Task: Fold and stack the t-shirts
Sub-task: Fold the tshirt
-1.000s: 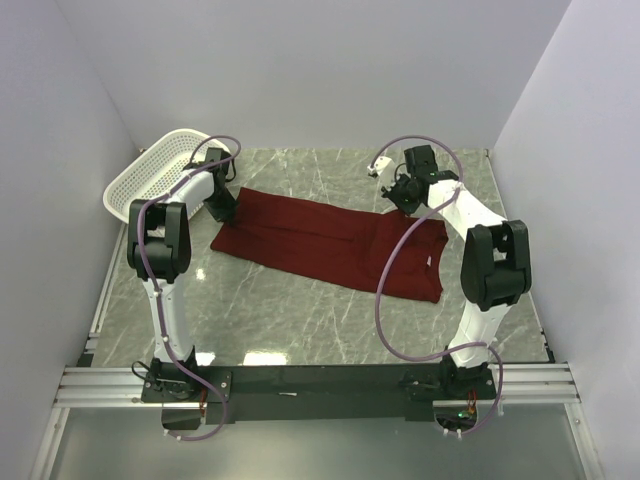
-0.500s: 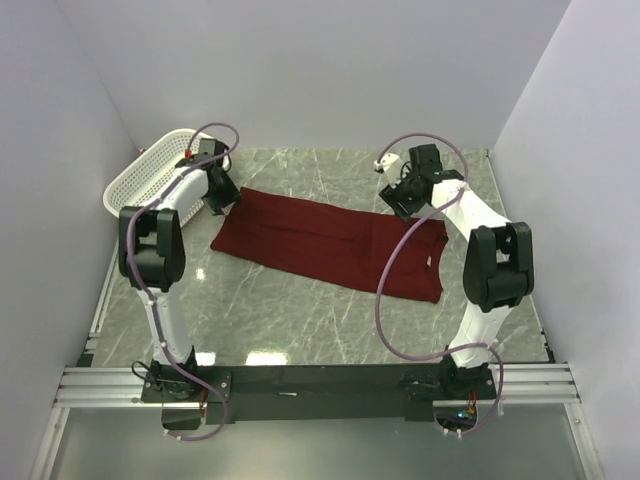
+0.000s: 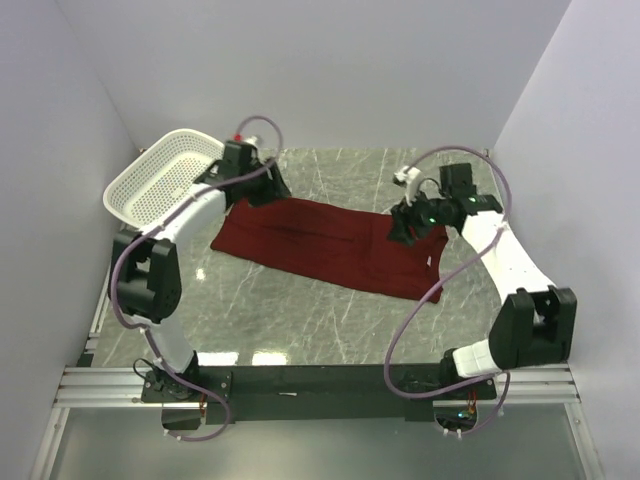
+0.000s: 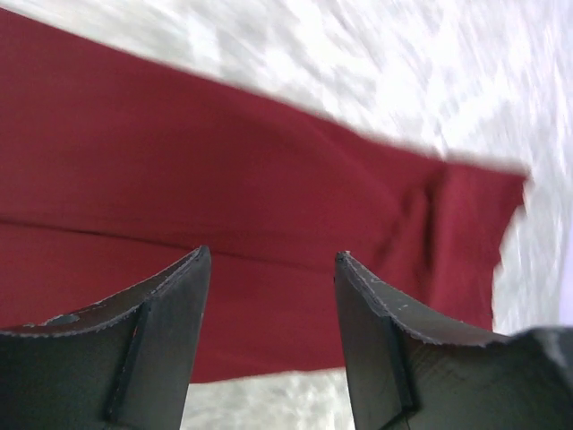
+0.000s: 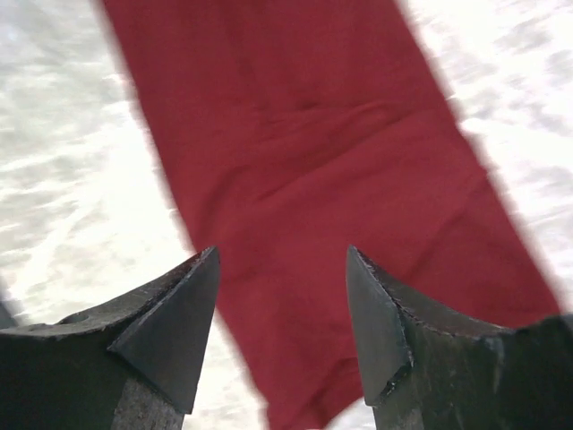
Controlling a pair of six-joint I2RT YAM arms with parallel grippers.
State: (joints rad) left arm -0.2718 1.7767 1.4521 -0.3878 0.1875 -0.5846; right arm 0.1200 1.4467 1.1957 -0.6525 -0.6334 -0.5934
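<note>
Your t-shirt [image 3: 330, 245] lies flat as one long strip directly beneath both sets of jaws. The left gripper [image 4: 273, 260] stands wide and empty, with the strip running crosswise ahead of it. The right gripper [image 5: 282, 255] is also wide and empty, and the strip stretches lengthwise away from it. Each arm sits over its own end, so I judge an end-to-end fold needs both.

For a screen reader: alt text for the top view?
A maroon t-shirt lies in a long strip on a marble table. Left tool and right tool hover over it, open and empty. White basket at far left.
</note>
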